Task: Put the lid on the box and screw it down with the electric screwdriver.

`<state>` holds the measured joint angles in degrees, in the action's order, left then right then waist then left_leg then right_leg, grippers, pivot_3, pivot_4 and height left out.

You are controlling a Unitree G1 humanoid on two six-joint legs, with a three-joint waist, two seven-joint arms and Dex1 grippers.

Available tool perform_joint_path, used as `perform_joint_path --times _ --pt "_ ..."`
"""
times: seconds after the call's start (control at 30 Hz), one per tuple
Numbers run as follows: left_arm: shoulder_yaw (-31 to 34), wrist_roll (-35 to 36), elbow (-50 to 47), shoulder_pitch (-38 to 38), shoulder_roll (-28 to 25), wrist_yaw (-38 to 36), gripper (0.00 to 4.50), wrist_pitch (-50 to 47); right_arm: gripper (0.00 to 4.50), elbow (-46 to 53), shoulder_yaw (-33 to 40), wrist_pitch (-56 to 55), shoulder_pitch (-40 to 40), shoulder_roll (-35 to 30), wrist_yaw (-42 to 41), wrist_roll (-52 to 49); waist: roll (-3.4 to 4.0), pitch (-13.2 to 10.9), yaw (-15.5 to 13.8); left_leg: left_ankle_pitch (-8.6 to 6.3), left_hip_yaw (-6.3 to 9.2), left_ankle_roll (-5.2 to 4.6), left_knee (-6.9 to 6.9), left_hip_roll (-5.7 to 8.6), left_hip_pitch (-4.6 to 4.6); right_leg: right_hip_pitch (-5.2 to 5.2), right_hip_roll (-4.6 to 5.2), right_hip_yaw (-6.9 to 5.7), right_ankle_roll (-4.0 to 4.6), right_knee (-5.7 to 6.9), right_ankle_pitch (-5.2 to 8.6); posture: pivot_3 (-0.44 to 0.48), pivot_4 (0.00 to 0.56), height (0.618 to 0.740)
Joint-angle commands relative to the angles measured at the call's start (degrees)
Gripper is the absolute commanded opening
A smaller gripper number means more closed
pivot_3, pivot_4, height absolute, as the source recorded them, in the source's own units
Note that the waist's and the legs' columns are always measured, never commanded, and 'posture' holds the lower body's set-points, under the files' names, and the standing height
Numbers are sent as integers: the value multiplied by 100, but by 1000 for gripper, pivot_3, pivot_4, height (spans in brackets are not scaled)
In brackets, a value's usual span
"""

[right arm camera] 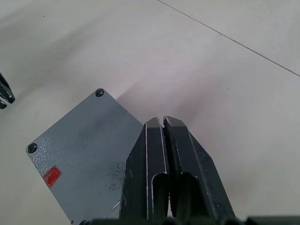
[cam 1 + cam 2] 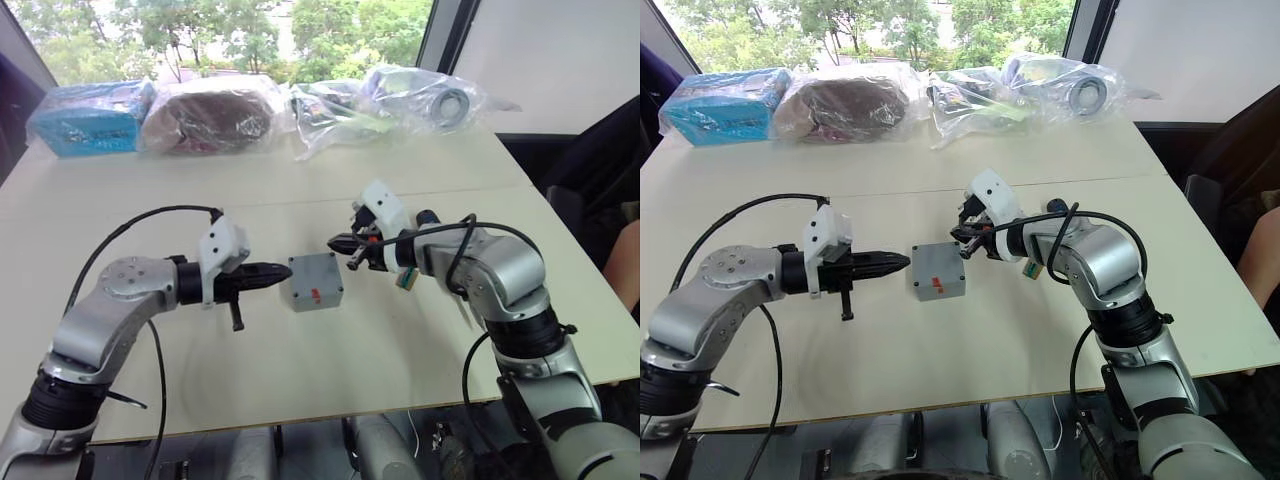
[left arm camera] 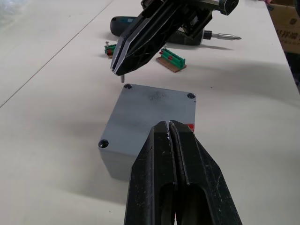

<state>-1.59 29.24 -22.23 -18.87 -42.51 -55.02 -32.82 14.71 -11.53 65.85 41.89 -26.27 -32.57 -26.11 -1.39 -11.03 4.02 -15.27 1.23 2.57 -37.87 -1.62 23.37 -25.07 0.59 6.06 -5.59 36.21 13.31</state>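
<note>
**Lid seated on the box; a screw presented at one corner, the driver not yet taken up.**

The thin flat grey plastic lid (image 3: 152, 110) lies flush on the small grey square plastic box (image 2: 316, 283), which stands near the middle of the pale table (image 2: 330, 370) between the two arms. The left gripper (image 2: 281, 269) has its black fingers closed together, empty, its tip at the box's left edge. The right gripper (image 3: 121, 69) is clamped on a small metal screw (image 3: 122, 78) just above a far corner hole of the lid. The black cylindrical electric screwdriver (image 3: 187, 35) lies flat on the table beyond the box, untouched, beside two small green-brown connector pieces (image 3: 170, 58). Judged from this, placing the lid is complete; whether the dark corner holes already hold screws cannot be told, and the driving of screws appears to remain.
</note>
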Motion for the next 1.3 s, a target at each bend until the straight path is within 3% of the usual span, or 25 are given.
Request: perform_joint_path --times 0.03,1.0,1.1,1.3 --pt "40 8 -83 -137 6 -10 0 82 23 234 67 -61 -37 -48 -25 -16 0 0 -2 0 0 0 0 0 0 0 0 0 -1 0 0 0 150 740" --pt "143 27 -222 -30 -51 144 0 -5 23 -311 -382 -620 -168 -29 -358 402 0 0 -1 0 0 0 -2 0 -1 1 0 -1 -3 5 -3 0 150 740" --pt "145 22 -226 -24 -58 158 0 -11 706 -281 -418 -660 -203 -54 -446 410 -1 1 -1 0 1 0 -3 0 -2 1 0 -1 -3 6 -3 0 150 740" --pt "154 32 -246 -14 -61 173 0 -14 3354 -140 -293 -633 -197 -174 -532 392 -1 1 -3 0 1 0 -4 0 -2 1 0 -2 -2 9 -3 0 150 740"
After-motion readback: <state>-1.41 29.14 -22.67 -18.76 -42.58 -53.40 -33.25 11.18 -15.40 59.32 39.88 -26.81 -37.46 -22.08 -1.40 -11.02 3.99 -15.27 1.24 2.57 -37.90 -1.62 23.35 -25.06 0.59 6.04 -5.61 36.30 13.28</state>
